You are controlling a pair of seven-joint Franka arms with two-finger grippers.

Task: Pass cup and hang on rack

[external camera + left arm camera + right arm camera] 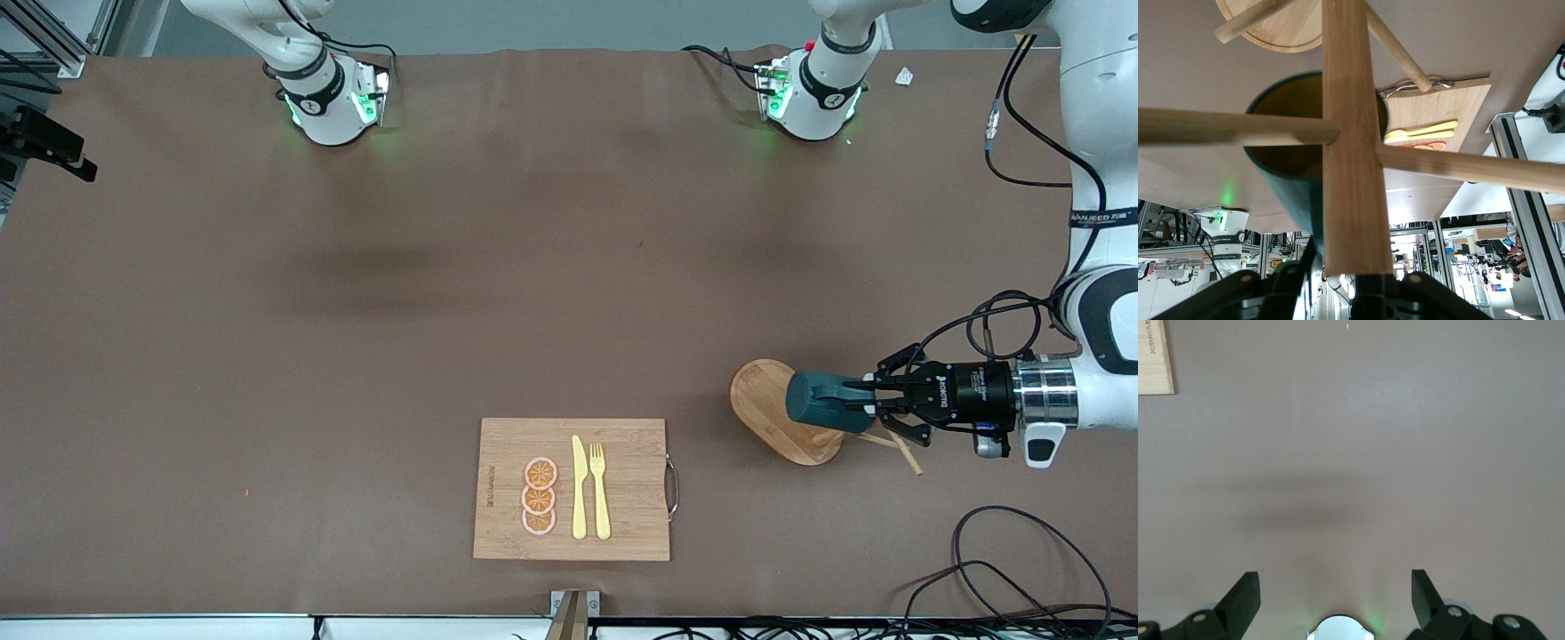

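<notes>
Low in the front view, toward the left arm's end of the table point(356, 311): the cup point(816, 400), tipped on its side over the rack point(766, 411), close against the post, likely for hooking the little handle onto a peg. Opening on the cup: the jaws of the left gripper point(864, 402), to let it go. Probably nearly finished, with the letting go under way. Waiting over bare table: the right gripper point(1335, 583), jaws wide apart, nothing in them. Low in the middle, well apart from the rack, a cutting board point(622, 444) with a yellow knife point(579, 489), a fork point(599, 489) and orange slices point(540, 498). Plain brown cover, flat and smooth, with black cables point(1022, 569) along the bottom edge.
</notes>
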